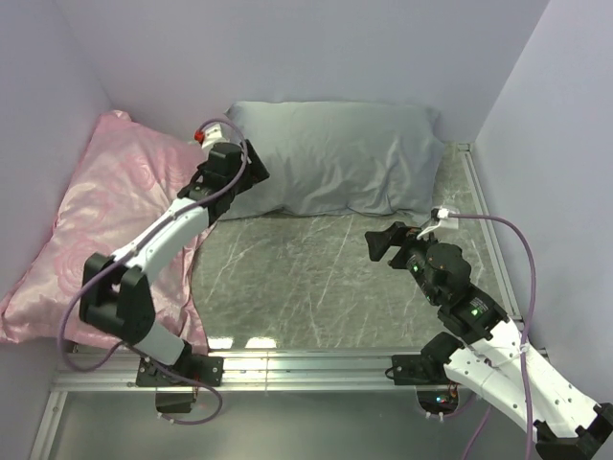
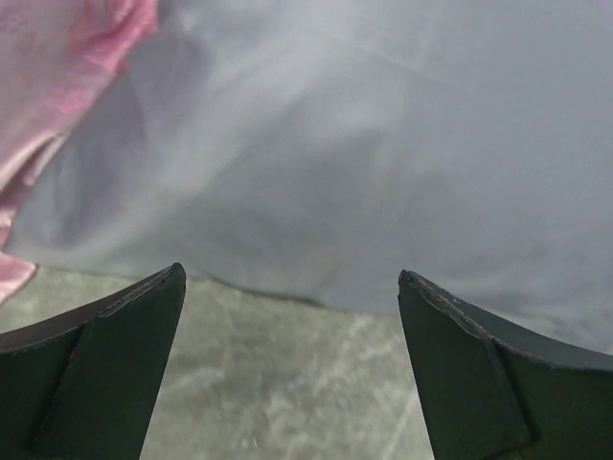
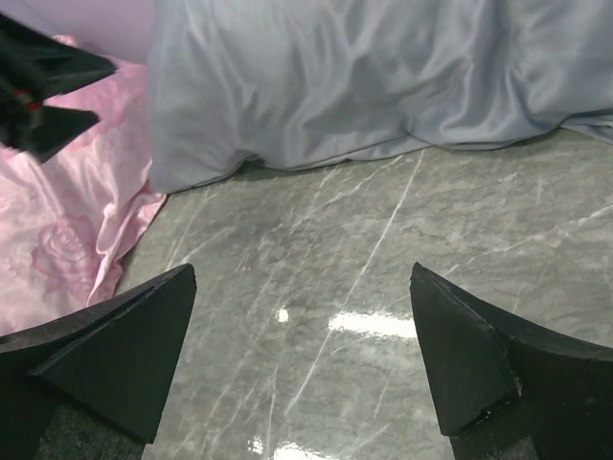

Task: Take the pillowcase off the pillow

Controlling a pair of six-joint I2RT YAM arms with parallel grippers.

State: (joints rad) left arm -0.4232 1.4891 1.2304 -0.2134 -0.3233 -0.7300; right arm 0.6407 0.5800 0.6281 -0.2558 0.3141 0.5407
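The silver-grey pillowcase (image 1: pixel 340 158) lies plump at the back of the table, fully covering the pillow, which is hidden inside. It fills most of the upper part of the left wrist view (image 2: pixel 364 163) and the top of the right wrist view (image 3: pixel 364 77). My left gripper (image 1: pixel 251 171) is open and empty at the pillowcase's near left corner, its jaws wide apart (image 2: pixel 289 287) just short of the fabric edge. My right gripper (image 1: pixel 385 240) is open and empty over the marble table, in front of the pillowcase's right part; its jaws (image 3: pixel 303 287) frame bare table.
A large pink rose-patterned pillow (image 1: pixel 105 220) lies along the left wall, touching the pillowcase's left end; it shows in the right wrist view (image 3: pixel 67 230). The grey marble tabletop (image 1: pixel 306 278) has walls at left, back and right, and a metal rail (image 1: pixel 306 369) at the near edge.
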